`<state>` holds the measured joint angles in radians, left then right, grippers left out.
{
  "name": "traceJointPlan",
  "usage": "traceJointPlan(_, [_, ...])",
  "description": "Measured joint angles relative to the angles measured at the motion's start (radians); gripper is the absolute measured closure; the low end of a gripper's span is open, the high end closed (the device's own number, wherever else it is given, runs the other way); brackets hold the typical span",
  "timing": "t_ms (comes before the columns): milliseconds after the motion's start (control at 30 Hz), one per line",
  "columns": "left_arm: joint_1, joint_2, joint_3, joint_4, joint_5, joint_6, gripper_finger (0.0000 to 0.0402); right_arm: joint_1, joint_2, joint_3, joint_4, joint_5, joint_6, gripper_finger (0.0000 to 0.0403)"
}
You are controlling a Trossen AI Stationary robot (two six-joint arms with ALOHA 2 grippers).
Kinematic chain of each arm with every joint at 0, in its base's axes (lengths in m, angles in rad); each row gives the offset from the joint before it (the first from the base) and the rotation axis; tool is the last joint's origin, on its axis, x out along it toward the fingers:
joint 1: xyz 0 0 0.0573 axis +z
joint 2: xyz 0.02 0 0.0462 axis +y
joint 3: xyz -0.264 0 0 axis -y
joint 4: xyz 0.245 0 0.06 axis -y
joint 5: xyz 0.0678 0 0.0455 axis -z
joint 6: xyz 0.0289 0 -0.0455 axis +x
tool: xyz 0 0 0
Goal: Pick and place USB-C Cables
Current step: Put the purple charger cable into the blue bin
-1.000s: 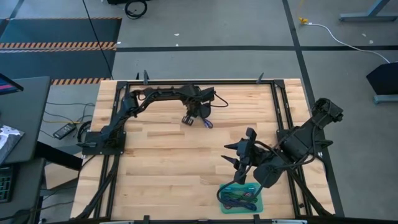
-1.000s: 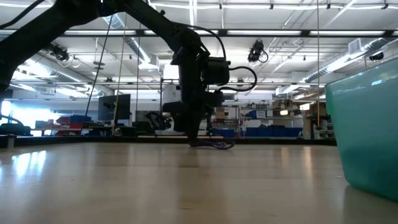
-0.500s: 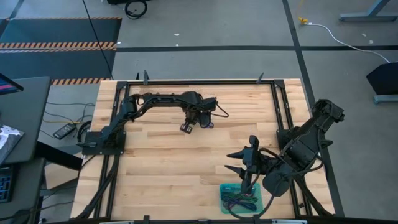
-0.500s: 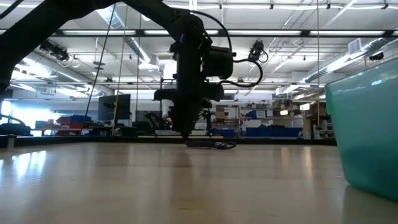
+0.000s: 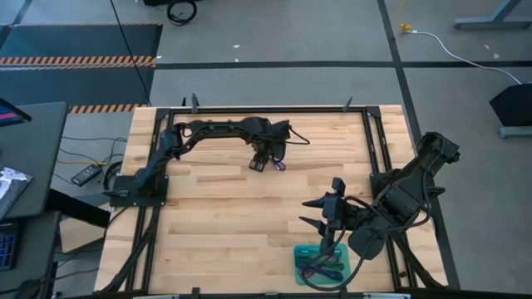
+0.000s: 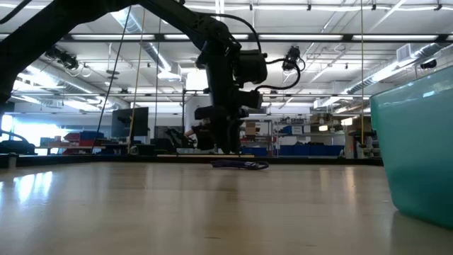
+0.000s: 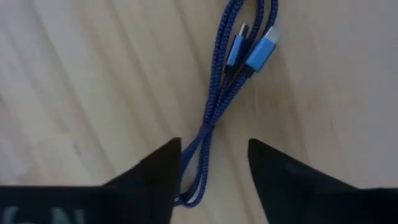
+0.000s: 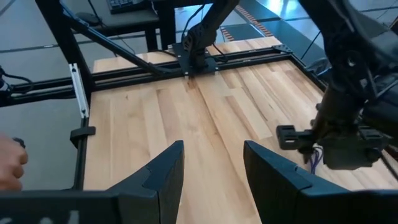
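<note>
Past our right gripper [image 8: 211,168], its 2 dark fingers [image 8: 163,168] spread apart, bare wooden table [image 8: 161,124] stretches ahead. Farther off to one side, we see the left gripper [image 8: 311,149] poised over blue-violet cable [image 8: 313,160], beneath its dark arm [image 8: 348,56].

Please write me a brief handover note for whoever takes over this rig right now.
Left end effector: open, low over the blue-violet cable on the table's far middle, its fingers either side of the cable; no grip yet.
Right end effector: open, empty, beside the teal tray at the near right edge.
Done: several cables lie in the tray.
Left: grasp the blue-violet cable and carry it to the tray.
</note>
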<state>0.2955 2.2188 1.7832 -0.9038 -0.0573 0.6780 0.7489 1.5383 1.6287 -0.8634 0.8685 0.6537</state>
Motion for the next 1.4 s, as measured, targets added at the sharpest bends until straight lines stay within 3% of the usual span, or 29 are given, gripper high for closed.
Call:
traceJointPlan(100, [0.008, 0.034, 0.000, -0.008, -0.002, -0.024, 0.0180, -0.005, 0.000, 0.000, 0.003, 0.000, 0.001, 0.0231])
traceJointPlan(233, [0.010, 0.069, 0.002, -0.020, -0.019, -0.071, 0.0184, -0.005, 0.000, 0.000, 0.014, 0.000, 0.008, 0.0231])
traceJointPlan(333, [-0.009, 0.072, 0.003, -0.036, -0.054, -0.060, 0.0229, -0.005, 0.000, 0.000, 0.026, 0.001, 0.009, 0.0231])
traceJointPlan(500, [-0.039, 0.055, -0.002, -0.057, -0.057, -0.057, 0.0370, -0.005, 0.000, 0.000, 0.027, -0.003, 0.027, 0.0231])
traceJointPlan(533, [-0.045, 0.047, -0.003, -0.065, -0.057, -0.061, 0.0381, -0.005, 0.000, 0.000, 0.027, -0.003, 0.027, 0.0231])
traceJointPlan(733, [-0.086, -0.026, -0.002, -0.099, -0.067, -0.177, 0.0385, -0.005, 0.000, 0.000, -0.002, -0.035, 0.032, 0.0231])
traceJointPlan(900, [-0.147, -0.164, -0.002, -0.058, 0.046, -0.313, 0.0387, -0.004, 0.000, 0.000, -0.153, -0.063, 0.096, 0.0231])
traceJointPlan(1033, [-0.225, -0.293, -0.002, 0.043, 0.121, -0.386, 0.0388, 0.037, 0.000, -0.023, -0.178, 0.068, 0.106, 0.0232])
traceJointPlan(1233, [-0.361, -0.472, -0.030, 0.267, 0.123, -0.460, 0.0389, 0.144, 0.000, -0.024, -0.167, 0.298, 0.125, 0.0234])
traceJointPlan(1400, [-0.470, -0.594, -0.131, 0.531, 0.124, -0.510, 0.0389, 0.217, 0.000, -0.067, -0.135, 0.510, 0.154, 0.0234])
